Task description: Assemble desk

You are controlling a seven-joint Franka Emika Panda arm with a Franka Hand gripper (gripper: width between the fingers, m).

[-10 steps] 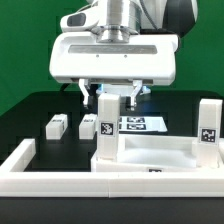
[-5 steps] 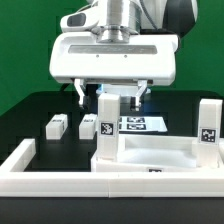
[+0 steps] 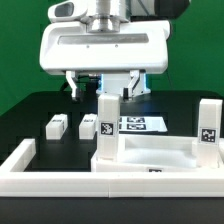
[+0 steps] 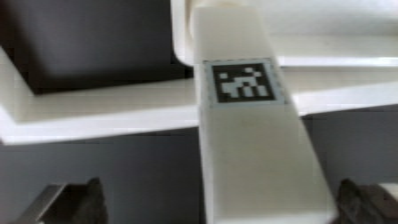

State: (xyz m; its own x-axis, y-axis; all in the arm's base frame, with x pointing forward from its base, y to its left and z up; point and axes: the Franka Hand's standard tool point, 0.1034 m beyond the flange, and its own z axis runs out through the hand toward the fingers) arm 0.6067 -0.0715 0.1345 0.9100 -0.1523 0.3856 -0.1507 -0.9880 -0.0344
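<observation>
About half done, I'd say: one leg (image 3: 107, 128) and a second leg (image 3: 208, 122) stand upright on the desk top (image 3: 165, 150), two leg blocks (image 3: 56, 126) lie loose on the black surface (image 3: 28, 116) nearby, and the gripper (image 3: 104, 88) hovers above the first, jaws spread and empty.

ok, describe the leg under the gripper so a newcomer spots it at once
Find the desk top, the wide white rimmed tray up front. Two legs stand upright on it; this leg is the one on the exterior view's left, directly below the open gripper. The other upright leg has nothing above it.
</observation>
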